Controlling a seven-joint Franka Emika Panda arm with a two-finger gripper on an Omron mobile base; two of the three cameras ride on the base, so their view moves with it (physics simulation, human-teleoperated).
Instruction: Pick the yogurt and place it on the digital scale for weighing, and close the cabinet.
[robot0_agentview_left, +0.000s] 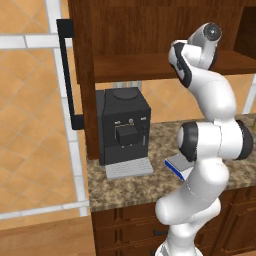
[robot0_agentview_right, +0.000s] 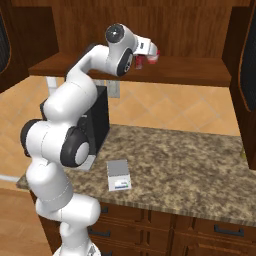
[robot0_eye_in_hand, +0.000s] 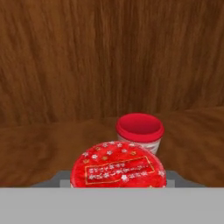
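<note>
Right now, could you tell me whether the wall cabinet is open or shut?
Open. The cabinet shelf is exposed, its doors swung out to both sides, and the gripper reaches inside at the yogurt.

Glossy white rounded arm (robot0_agentview_right: 65, 107), dark joint rings, grey cap

The scene is being lit evenly and softly, with no glare. No shadow is being cast under the shelf (robot0_agentview_right: 190, 70) below the pincer (robot0_agentview_right: 152, 56). The red lid (robot0_eye_in_hand: 117, 169) nearest the pincer is being rendered slightly blurred, with coarse pixelation throughout.
</note>
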